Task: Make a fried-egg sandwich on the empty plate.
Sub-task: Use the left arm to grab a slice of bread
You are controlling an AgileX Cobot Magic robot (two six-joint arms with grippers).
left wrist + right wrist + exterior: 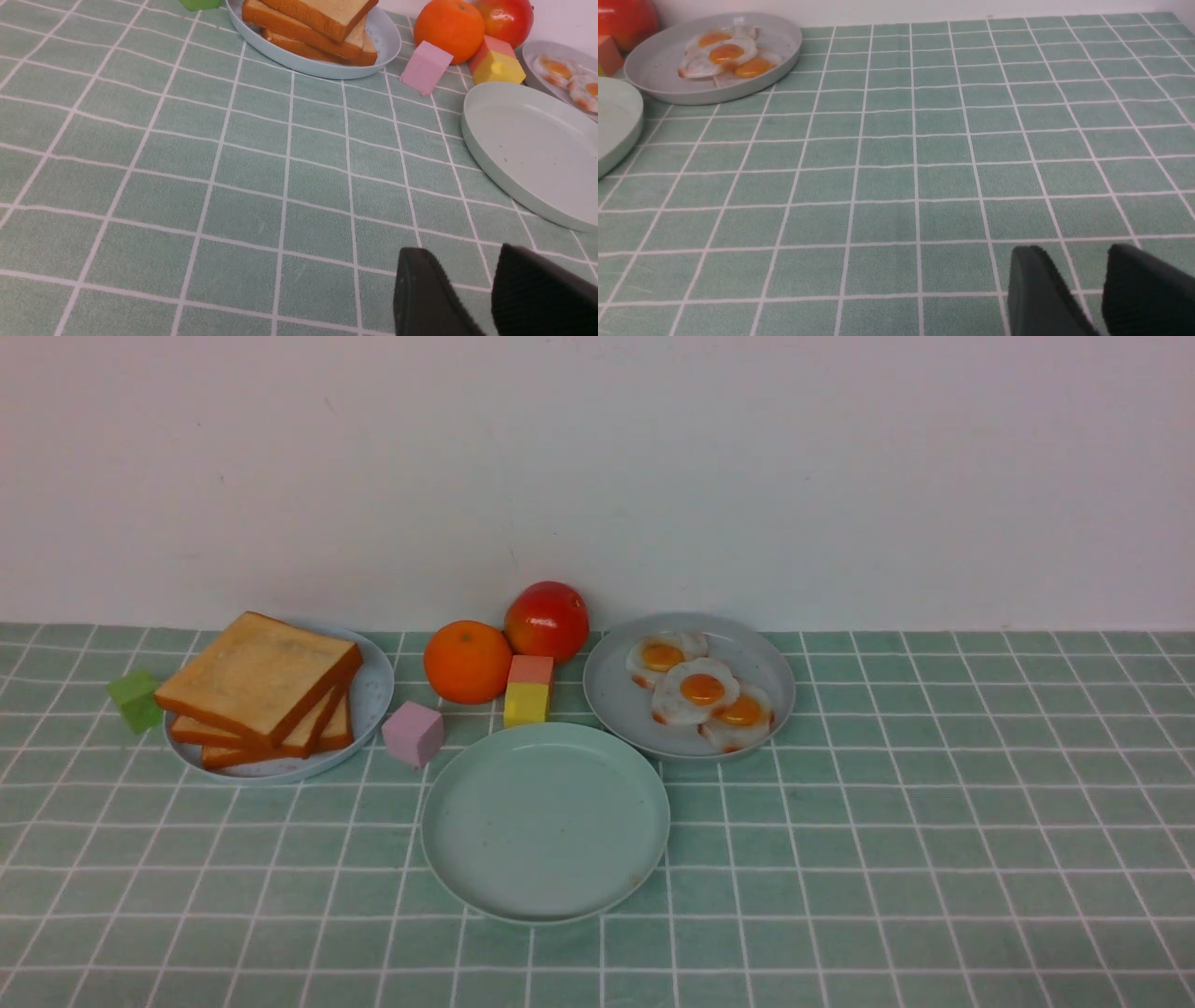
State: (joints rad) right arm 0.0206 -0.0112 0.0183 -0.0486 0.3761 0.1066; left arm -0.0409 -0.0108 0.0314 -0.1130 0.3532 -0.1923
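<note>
Three toast slices [261, 686] are stacked on a pale blue speckled plate [375, 695] at the back left. Three fried eggs [702, 689] lie on a grey plate [616, 695] at the back right of centre. The mint-green plate [544, 821] sits empty in the middle, in front of both. Neither gripper shows in the front view. My left gripper [460, 252] is open and empty over bare cloth, near the mint plate [528, 149] and short of the toast [322, 18]. My right gripper [1073, 249] is open and empty over bare cloth, well away from the eggs [724, 53].
An orange [467, 661] and a red fruit [547, 621] stand behind the mint plate. A red block behind a yellow block [529, 691] and a pink cube [413, 733] lie between the plates. A green cube [136, 700] sits left of the toast. A wall closes the back.
</note>
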